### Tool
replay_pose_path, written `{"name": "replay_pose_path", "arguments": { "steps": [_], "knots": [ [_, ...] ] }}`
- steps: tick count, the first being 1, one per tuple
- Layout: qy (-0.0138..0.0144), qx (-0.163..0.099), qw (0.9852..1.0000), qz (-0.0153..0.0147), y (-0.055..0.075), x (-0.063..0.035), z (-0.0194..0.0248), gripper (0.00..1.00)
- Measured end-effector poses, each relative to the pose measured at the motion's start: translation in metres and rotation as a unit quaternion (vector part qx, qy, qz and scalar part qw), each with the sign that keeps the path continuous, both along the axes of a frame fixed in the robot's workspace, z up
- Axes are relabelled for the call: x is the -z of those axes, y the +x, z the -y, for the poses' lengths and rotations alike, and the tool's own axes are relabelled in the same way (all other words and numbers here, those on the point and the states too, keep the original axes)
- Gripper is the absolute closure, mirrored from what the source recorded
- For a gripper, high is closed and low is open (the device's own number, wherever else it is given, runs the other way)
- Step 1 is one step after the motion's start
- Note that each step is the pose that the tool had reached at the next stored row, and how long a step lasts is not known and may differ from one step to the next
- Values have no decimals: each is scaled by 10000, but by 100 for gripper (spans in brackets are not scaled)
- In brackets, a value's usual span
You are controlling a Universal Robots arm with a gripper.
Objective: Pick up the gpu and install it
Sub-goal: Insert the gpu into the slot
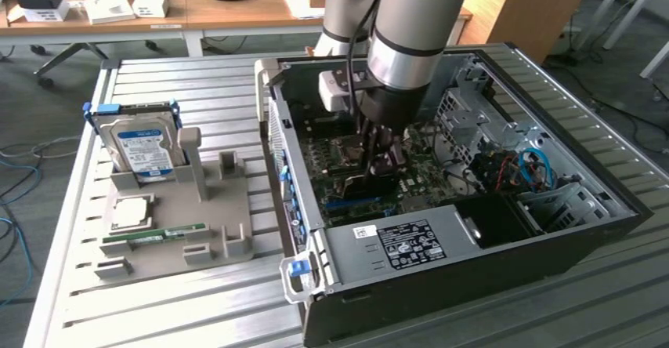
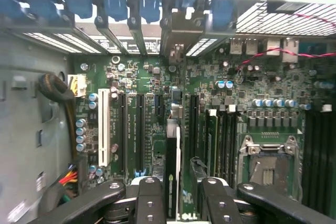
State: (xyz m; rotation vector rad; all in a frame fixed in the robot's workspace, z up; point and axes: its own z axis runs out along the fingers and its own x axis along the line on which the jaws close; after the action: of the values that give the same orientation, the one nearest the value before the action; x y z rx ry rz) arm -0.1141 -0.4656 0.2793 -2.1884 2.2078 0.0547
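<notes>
The gpu (image 2: 172, 166) shows edge-on in the wrist view as a thin dark card standing upright on the green motherboard (image 2: 131, 77). It sits between two long black slots, and its metal end bracket (image 2: 181, 38) lies against the case's rear slot openings. My gripper (image 2: 181, 205) straddles the card with its black fingers (image 2: 149, 203) spread to either side, and a gap shows between each finger and the card. In the exterior view the gripper (image 1: 377, 156) reaches down into the open computer case (image 1: 585, 230), low over the motherboard.
On the slatted table, on the exterior view's left, stands a grey parts holder (image 1: 225, 238) with a blue-labelled hard drive (image 1: 146, 148), a CPU (image 1: 131, 211) and a green RAM stick (image 1: 157, 234). In the case are the power supply (image 1: 408, 242), cables (image 1: 528, 168) and an empty CPU socket (image 2: 265, 163).
</notes>
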Motion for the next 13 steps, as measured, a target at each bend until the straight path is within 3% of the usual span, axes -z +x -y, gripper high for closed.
{"name": "replay_pose_path", "arguments": {
  "steps": [13],
  "knots": [
    [0, 0, 10000, 0, 0, -353, -2, 66]
  ]
}}
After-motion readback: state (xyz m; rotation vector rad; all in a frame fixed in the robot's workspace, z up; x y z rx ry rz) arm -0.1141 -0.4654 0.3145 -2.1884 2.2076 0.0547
